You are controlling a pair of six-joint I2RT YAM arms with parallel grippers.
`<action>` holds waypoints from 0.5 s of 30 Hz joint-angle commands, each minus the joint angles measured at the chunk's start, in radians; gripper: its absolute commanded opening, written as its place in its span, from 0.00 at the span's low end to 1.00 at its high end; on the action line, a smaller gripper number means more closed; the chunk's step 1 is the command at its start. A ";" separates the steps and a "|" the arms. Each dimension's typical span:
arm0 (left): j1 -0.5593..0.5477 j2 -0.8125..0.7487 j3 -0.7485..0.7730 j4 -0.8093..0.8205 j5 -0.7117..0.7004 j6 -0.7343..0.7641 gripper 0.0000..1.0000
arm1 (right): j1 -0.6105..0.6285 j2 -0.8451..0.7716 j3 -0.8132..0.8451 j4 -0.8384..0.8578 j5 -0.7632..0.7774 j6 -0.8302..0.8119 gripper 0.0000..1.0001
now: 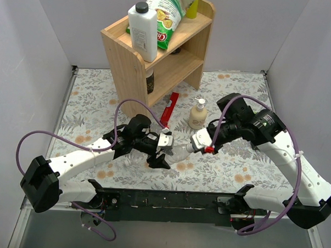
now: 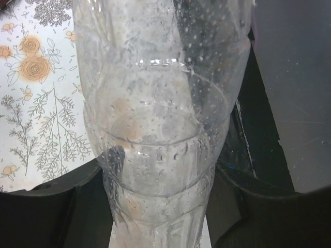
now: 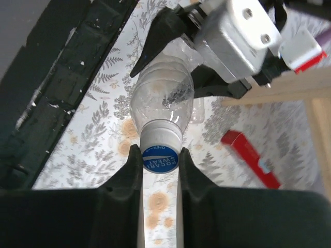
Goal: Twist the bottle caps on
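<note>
A clear plastic bottle (image 1: 178,153) is held tilted above the floral table between both grippers. My left gripper (image 1: 163,151) is shut on the bottle's body, which fills the left wrist view (image 2: 155,129) between the black fingers (image 2: 46,206). My right gripper (image 3: 160,157) is at the blue-topped bottle cap (image 3: 160,157), which sits on the bottle's neck (image 3: 161,133). In the top view the right gripper (image 1: 197,143) meets the bottle's right end. What looks like a second clear bottle (image 1: 132,160) lies on the table under the left arm. The other caps are out of view.
A wooden shelf (image 1: 130,62) stands at the back with a white jug (image 1: 143,32) and a chips bag (image 1: 170,14) on top. A beige pump soap bottle (image 1: 198,115) and a red box (image 1: 170,108) are on the table behind the grippers.
</note>
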 commanded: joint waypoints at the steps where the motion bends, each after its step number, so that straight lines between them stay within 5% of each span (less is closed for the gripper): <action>1: 0.000 -0.006 0.034 0.039 -0.030 -0.007 0.00 | 0.003 0.110 0.079 0.225 0.074 0.700 0.01; 4: 0.000 -0.005 0.030 0.082 -0.065 -0.046 0.00 | -0.064 0.293 0.160 0.063 0.057 1.166 0.01; 7: -0.002 0.001 0.031 0.103 -0.072 -0.063 0.00 | -0.199 0.353 0.043 0.049 -0.187 1.261 0.16; 8: -0.002 0.003 0.032 0.103 -0.073 -0.066 0.00 | -0.219 0.362 0.041 0.038 -0.223 1.249 0.34; 10: -0.002 0.001 0.032 0.100 -0.072 -0.071 0.00 | -0.273 0.382 0.137 0.047 -0.321 1.185 0.51; 11: -0.002 0.000 0.031 0.088 -0.072 -0.071 0.00 | -0.294 0.400 0.192 0.032 -0.344 1.090 0.81; 12: -0.002 -0.002 0.024 0.083 -0.070 -0.071 0.00 | -0.314 0.410 0.340 0.009 -0.368 1.022 0.89; 15: -0.002 -0.016 0.003 0.062 -0.063 -0.062 0.00 | -0.348 0.392 0.492 -0.086 -0.302 0.705 0.90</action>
